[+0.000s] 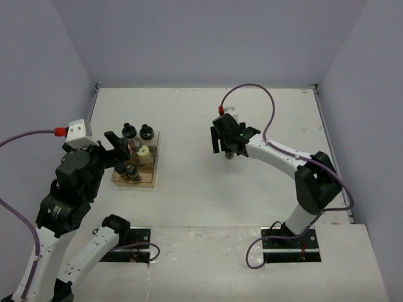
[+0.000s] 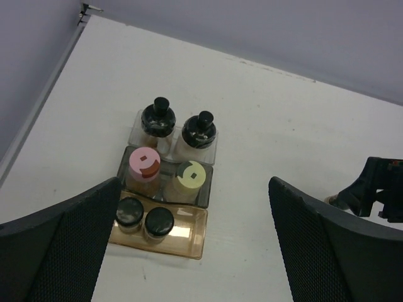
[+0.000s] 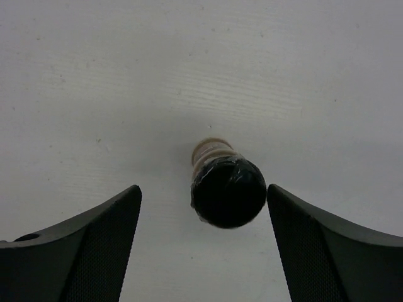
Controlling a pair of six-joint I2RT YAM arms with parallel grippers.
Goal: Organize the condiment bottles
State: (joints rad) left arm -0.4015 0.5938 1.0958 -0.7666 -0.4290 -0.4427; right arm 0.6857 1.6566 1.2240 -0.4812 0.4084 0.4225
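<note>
Between spread fingers (image 3: pixel 94 245) of right gripper (image 3: pixel 203 201): lone black-capped jar (image 3: pixel 227 192), upright on table (image 3: pixel 94 75), untouched. Pick-up step, seemingly. Next: lower, centre on jar body, close, carry toward rack (image 2: pixel 189 236). Ahead of left gripper (image 2: pixel 194 189), fingers also apart: six jars (image 2: pixel 145 165) already racked.

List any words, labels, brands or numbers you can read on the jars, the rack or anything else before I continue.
No readable text in any view.
On the pink-lidded jar and the yellow-lidded jar: only a small dark rectangle on each lid, no lettering.
On the black-capped jars in the rack and the lone black-capped jar: no label visible.
</note>
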